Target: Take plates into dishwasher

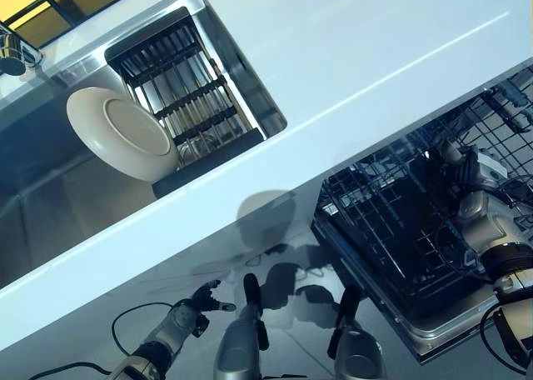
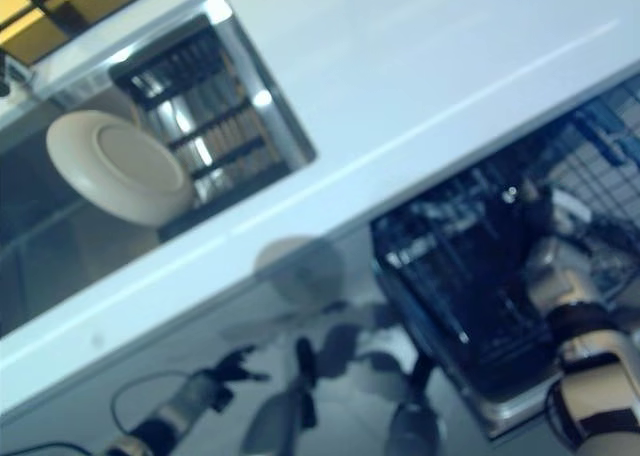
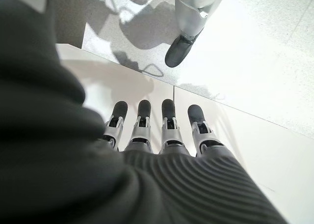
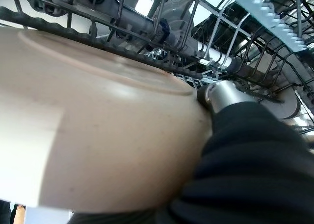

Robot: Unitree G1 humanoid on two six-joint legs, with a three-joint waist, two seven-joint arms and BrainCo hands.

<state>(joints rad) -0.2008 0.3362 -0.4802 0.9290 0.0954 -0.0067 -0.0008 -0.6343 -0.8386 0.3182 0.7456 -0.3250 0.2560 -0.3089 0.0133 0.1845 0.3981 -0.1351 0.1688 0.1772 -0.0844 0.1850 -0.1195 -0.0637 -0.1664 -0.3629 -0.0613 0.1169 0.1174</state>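
Right robot hand [image 1: 487, 217], at the frame's right, pinches a beige plate [image 4: 88, 135] over the dishwasher rack [image 1: 391, 230]. Left robot hand [image 3: 162, 130] hangs spread, idle. A second plate [image 1: 121, 134] waits in the sink [image 1: 50, 205], upper left. Risk: the rim catching the wires and slipping.

Left and right eye views: head camera looking steeply down, tilted, sharing the white table [image 1: 350, 55], sink [image 1: 50, 188] and open dishwasher rack [image 1: 391, 222]. Left wrist view: looks along the left robot hand [image 3: 162, 130] down at the floor [image 3: 255, 52], fairly near. Right wrist view: very close, facing a beige plate [image 4: 98, 135] against the rack's wires.
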